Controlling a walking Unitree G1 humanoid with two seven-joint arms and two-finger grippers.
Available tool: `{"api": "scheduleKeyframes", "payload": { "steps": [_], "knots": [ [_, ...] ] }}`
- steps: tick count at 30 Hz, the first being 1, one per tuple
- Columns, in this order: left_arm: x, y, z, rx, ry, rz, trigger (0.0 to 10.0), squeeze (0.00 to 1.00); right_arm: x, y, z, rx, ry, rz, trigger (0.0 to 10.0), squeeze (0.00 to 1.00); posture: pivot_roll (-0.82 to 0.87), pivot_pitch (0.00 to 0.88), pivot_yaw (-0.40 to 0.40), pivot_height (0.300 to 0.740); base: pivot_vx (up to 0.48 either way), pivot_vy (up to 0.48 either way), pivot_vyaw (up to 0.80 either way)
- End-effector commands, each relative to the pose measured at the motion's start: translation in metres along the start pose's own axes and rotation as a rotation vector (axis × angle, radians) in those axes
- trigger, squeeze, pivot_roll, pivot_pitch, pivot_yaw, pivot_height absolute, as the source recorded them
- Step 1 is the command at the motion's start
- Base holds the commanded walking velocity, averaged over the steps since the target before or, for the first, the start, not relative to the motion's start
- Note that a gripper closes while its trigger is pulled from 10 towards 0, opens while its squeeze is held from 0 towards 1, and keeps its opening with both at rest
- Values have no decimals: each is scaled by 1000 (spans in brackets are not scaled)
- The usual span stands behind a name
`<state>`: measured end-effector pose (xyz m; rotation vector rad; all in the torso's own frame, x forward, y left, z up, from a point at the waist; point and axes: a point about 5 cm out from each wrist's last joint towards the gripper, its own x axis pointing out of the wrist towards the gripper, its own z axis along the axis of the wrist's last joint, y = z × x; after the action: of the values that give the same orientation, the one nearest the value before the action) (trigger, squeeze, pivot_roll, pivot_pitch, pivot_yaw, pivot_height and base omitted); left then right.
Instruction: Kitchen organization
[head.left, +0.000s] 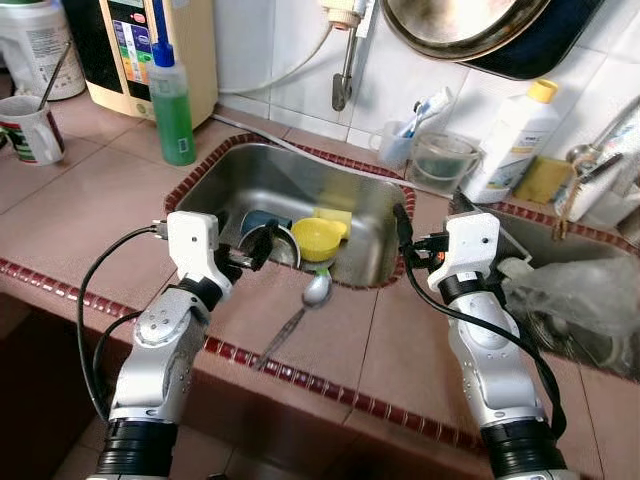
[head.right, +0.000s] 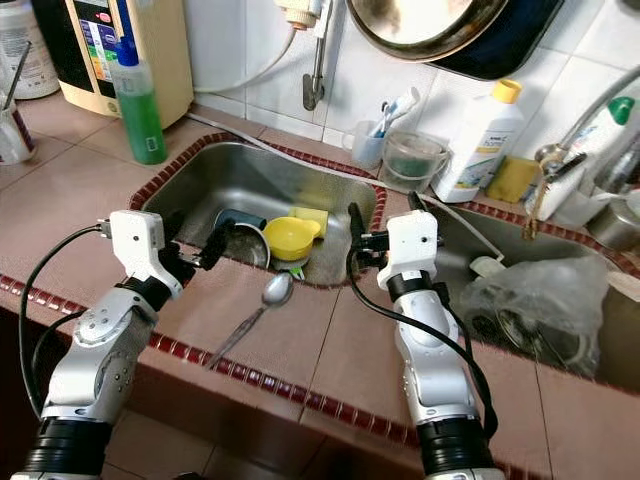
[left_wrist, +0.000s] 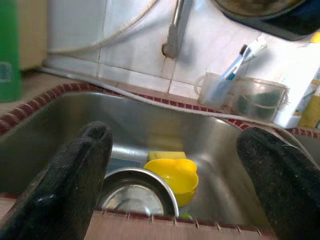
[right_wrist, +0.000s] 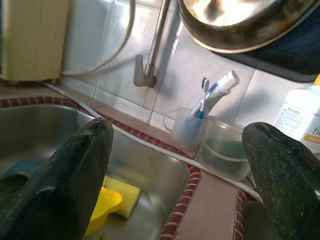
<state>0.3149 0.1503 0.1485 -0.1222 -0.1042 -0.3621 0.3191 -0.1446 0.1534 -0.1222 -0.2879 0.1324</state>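
A steel sink is set into the brown tiled counter. In it lie a yellow cup, a yellow sponge, a steel bowl and something blue. A metal spoon rests on the counter at the sink's front rim, handle toward me. My left gripper hovers open at the sink's front left edge, just above the steel bowl. My right gripper stands open over the sink's right rim, with nothing between its fingers.
A green soap bottle and a mug stand at the back left. Behind the sink are a tap, a toothbrush cup, a clear tub and a white bottle. A plastic bag lies at the right.
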Motion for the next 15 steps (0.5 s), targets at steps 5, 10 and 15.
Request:
{"api": "scheduleKeyframes", "payload": {
  "steps": [5, 10, 15],
  "knots": [
    [2, -4, 4, -4, -9, -13, 10000, 0, 3, -5, 0, 10, 12, -23, 10000, 0, 76, 0, -90, 740, 0, 0, -615],
    [3, -5, 4, -1, -12, -18, 10000, 0, 3, -5, 0, 4, 14, -24, 10000, 0, 73, 0, -89, 740, 0, 0, -755],
    [3, -5, 5, 6, -15, -17, 10000, 0, 4, -6, 0, -11, 20, -34, 10000, 0, 72, 0, -89, 740, 0, 0, -749]
  ]
}}
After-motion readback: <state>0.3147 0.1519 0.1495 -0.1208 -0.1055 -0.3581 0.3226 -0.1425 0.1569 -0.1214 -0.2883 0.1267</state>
